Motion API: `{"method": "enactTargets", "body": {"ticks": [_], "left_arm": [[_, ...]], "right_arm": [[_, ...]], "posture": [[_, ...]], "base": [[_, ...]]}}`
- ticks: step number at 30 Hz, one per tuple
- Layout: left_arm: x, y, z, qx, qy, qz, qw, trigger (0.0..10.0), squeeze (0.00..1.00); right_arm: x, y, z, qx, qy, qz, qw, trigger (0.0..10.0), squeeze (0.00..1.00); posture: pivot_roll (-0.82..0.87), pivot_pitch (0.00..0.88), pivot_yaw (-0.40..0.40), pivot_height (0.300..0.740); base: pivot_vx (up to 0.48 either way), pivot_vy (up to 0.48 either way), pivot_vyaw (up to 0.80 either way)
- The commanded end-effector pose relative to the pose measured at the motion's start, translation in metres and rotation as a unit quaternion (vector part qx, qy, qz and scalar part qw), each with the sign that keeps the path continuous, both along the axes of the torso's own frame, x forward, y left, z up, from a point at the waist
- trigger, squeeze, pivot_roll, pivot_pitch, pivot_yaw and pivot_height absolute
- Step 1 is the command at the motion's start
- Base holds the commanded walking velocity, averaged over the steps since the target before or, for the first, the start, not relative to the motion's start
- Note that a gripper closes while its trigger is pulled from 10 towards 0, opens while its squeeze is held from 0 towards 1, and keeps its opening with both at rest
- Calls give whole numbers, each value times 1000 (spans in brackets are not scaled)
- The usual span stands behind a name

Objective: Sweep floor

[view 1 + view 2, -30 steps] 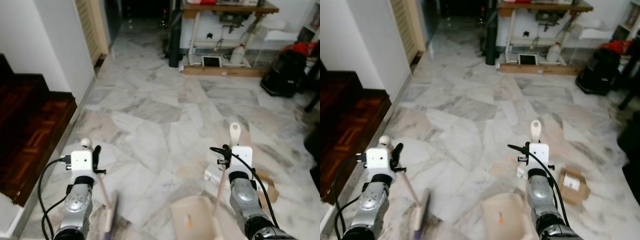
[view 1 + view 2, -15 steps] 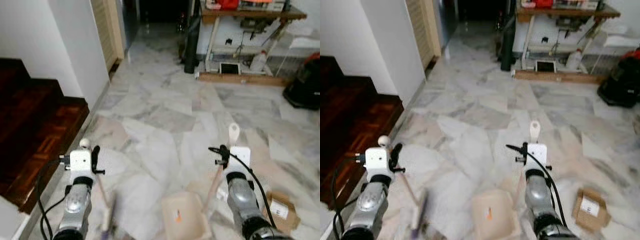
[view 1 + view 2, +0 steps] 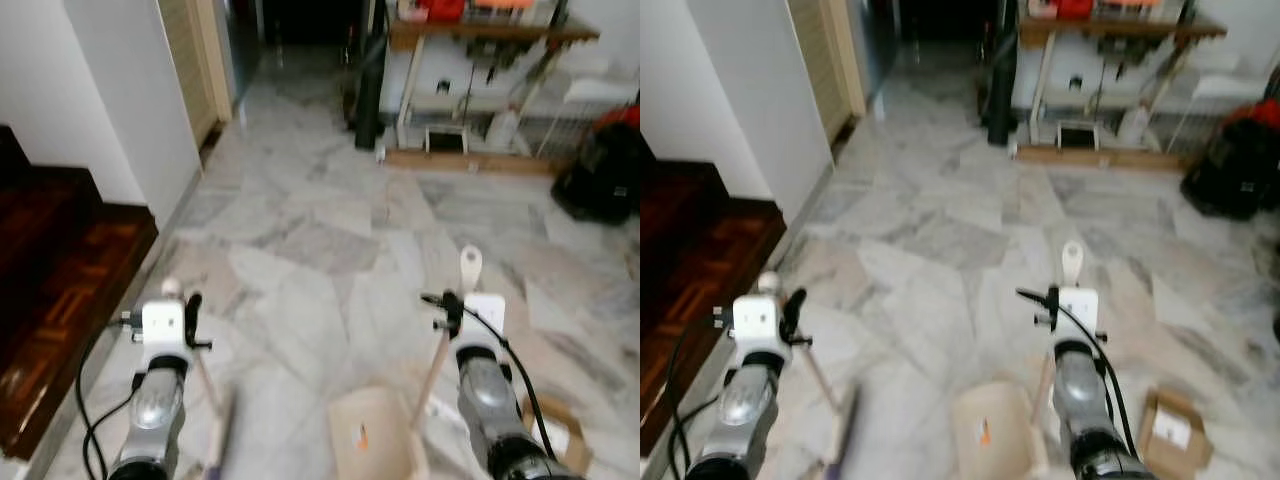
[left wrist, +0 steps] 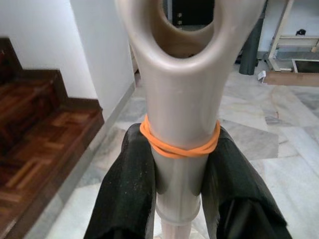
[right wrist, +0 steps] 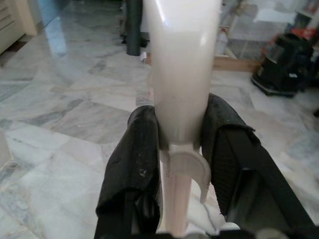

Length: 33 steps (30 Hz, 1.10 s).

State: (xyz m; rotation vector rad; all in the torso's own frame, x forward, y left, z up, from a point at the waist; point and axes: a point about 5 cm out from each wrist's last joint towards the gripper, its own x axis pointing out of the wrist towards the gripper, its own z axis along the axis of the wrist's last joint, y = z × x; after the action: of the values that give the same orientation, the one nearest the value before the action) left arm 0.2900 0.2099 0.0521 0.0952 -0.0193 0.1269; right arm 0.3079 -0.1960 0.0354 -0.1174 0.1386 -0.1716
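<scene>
A broom with a pale handle bearing an orange rubber band is clamped between the black fingers of my left gripper. Its blurred brush head hangs low at the left, close to the marble floor. My right gripper is shut on the cream handle of a dustpan. The beige pan, with an orange mark inside, sits low between the two arms. Both handles' rounded tops stick up past the white wrist boxes.
A dark wooden stair landing and a white wall corner lie to the left. A small cardboard box rests on the floor at the right. Further ahead stand a cluttered wooden table, a dark post and a black vacuum cleaner.
The whole picture has shifted, so the camera has moved over the floor. Both grippers keep the same hold on the broom and the dustpan, which stay low before me.
</scene>
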Motion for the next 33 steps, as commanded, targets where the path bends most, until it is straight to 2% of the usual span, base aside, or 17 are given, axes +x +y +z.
{"method": "enactTargets", "body": {"ticks": [1, 18, 33], "left_arm": [[2, 9, 7, 17, -14, 10, 1000, 10000, 0], [2, 8, 7, 15, -14, 7, 1000, 10000, 0], [2, 7, 6, 9, -12, 3, 1000, 10000, 0]], "right_arm": [[8, 4, 12, -3, -29, 10, 1000, 10000, 0], [8, 5, 12, -2, -31, 11, 999, 10000, 0], [8, 2, 11, 4, -25, 4, 1000, 10000, 0]], "posture": [[41, 0, -10, 740], [40, 0, -9, 740], [37, 0, -11, 740]], "base": [[334, 0, 0], [323, 0, 0], [0, 0, 0]]}}
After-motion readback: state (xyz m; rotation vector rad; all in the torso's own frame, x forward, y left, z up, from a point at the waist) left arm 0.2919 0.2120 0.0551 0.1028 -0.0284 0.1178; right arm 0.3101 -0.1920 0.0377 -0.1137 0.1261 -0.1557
